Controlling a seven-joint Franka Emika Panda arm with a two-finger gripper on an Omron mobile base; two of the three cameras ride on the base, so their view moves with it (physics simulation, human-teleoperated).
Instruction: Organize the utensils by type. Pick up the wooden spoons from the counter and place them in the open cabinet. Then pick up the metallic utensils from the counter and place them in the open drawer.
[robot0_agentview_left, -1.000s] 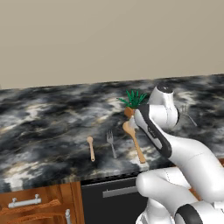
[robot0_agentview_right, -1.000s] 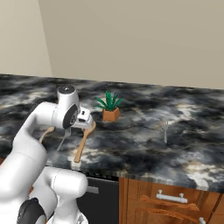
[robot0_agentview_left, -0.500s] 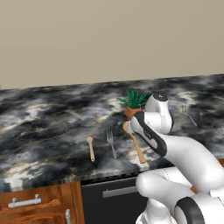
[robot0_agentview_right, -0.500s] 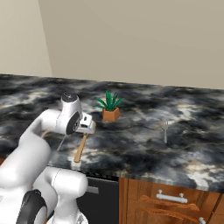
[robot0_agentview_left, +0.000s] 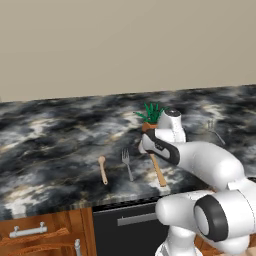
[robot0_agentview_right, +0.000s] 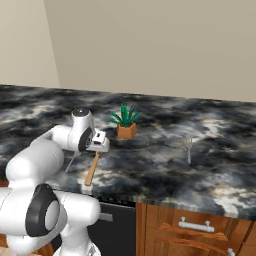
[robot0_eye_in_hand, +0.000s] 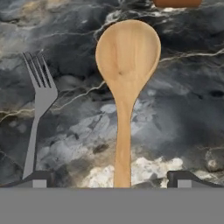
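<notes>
The large wooden spoon (robot0_eye_in_hand: 127, 65) lies on the black marbled counter (robot0_agentview_left: 50, 135), bowl toward the wall; its handle (robot0_agentview_left: 158, 172) reaches the front edge. My gripper (robot0_eye_in_hand: 111, 179) hangs open low over that handle, one fingertip (robot0_eye_in_hand: 37, 178) on each side, nothing held. The arm's hand (robot0_agentview_right: 99, 142) hides the spoon's bowl in both base views. A grey fork (robot0_eye_in_hand: 39, 100) lies just left of the big spoon (robot0_agentview_left: 127, 163). The small wooden spoon (robot0_agentview_left: 103, 169) lies further left. A second metal utensil (robot0_agentview_right: 188, 147) rests far to the right. The open cabinet and open drawer are out of view.
A small potted plant (robot0_agentview_right: 126, 122) stands right behind the big spoon's bowl, close to my hand. Below the counter edge are a dark appliance front (robot0_agentview_left: 125, 220) and shut wooden drawers with metal handles (robot0_agentview_right: 200, 225). A plain beige wall backs the counter.
My hand has come down and slightly left over the large wooden spoon, close to the counter. The jaws have stayed open. The utensils have not moved.
</notes>
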